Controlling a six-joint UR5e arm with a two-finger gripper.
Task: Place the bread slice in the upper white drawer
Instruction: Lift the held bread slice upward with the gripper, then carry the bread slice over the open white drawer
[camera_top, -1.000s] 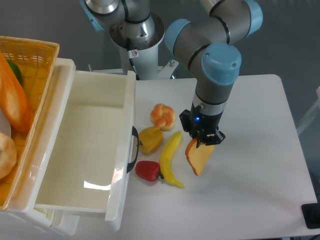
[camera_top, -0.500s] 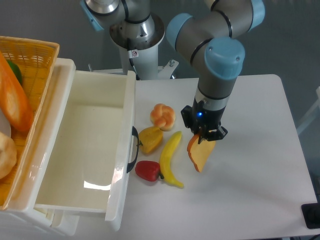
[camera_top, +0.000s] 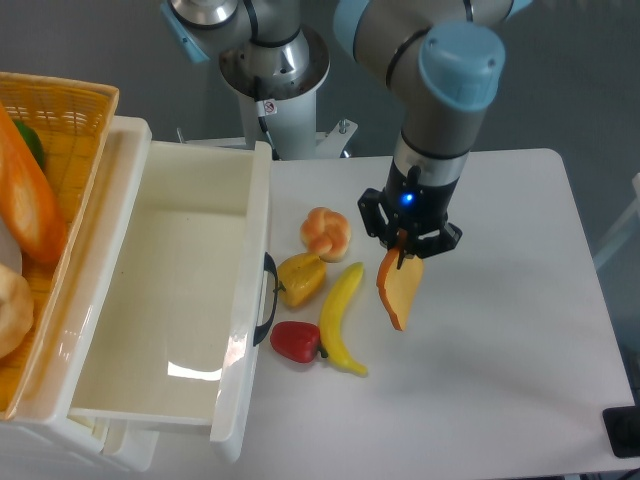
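Camera view shows the gripper higher than a second ago, fingers clamped on the flat yellow-orange toy bread slice, now hanging above mid-surface, ready for carrying toward the open glossy white plastic upper drawer at the left edge.

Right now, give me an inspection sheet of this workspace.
Surface: white table, bare at right.
Job's things: bread slice hanging edge-on from the gripper; upper drawer pulled open, nothing seen inside.
Clutter: bun, banana, yellow piece, red piece; basket holding a baguette.
Gripper: shut on the slice.
Cables: a black one at the arm base.
Surroundings: arm base, grey backdrop.
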